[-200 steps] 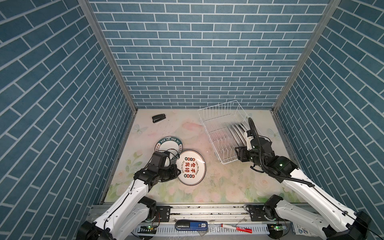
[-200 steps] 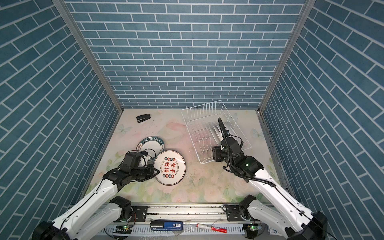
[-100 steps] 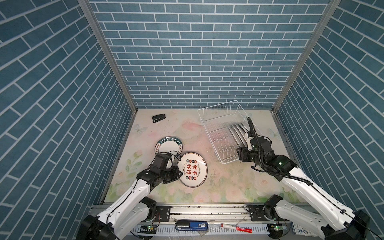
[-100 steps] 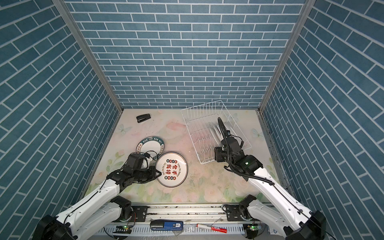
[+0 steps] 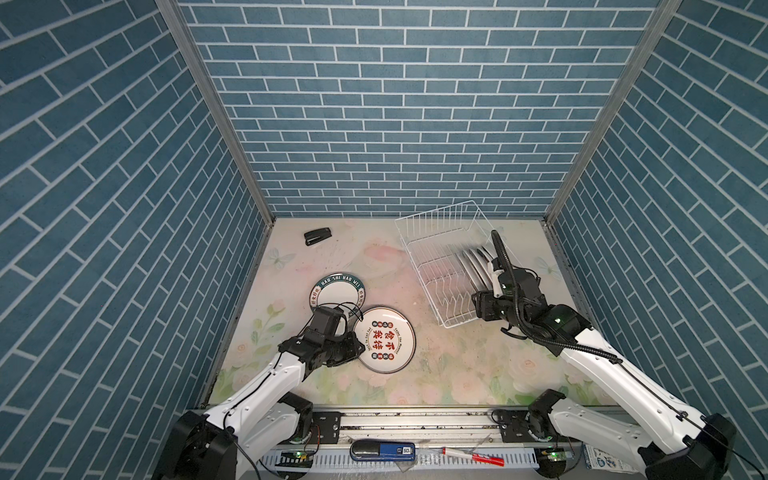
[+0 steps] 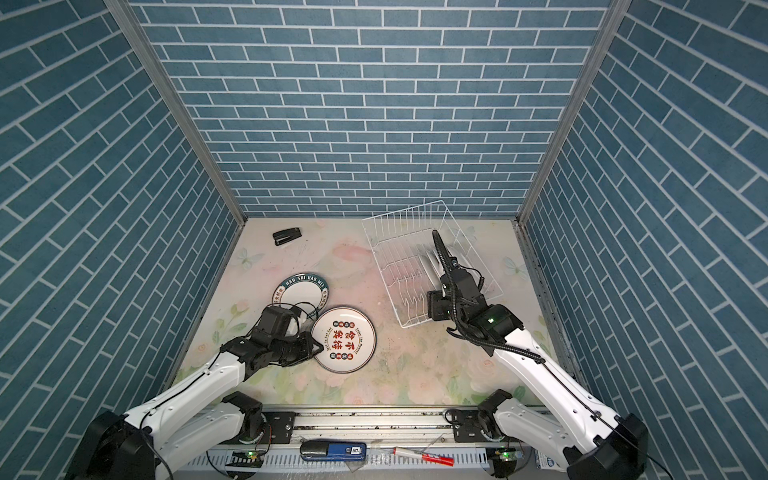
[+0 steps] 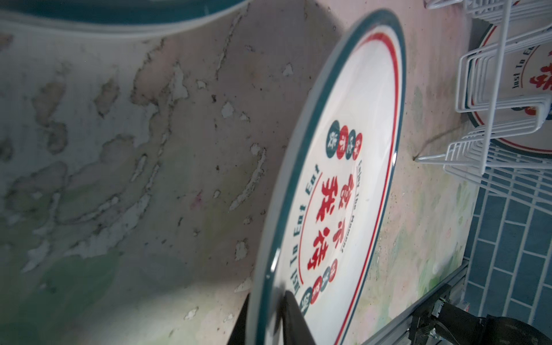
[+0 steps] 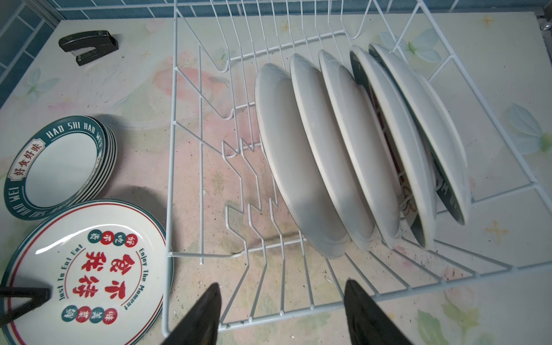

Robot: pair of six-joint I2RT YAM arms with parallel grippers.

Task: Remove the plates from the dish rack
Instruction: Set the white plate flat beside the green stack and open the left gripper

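The left end effector (image 7: 267, 294) has its dark fingers on either side of the rim of a round white plate with red characters and a dark-green edge (image 5: 384, 340). That plate lies face up on the floral-printed surface (image 5: 457, 365), just beside a stack of green-rimmed lettered plates (image 5: 336, 291). Whether the fingers pinch the rim cannot be told. The right end effector (image 8: 283, 282) hangs wide apart and empty at the near rim of the white wire dish rack (image 8: 168, 179), where at least five pale plates (image 8: 298, 155) lean edge-on.
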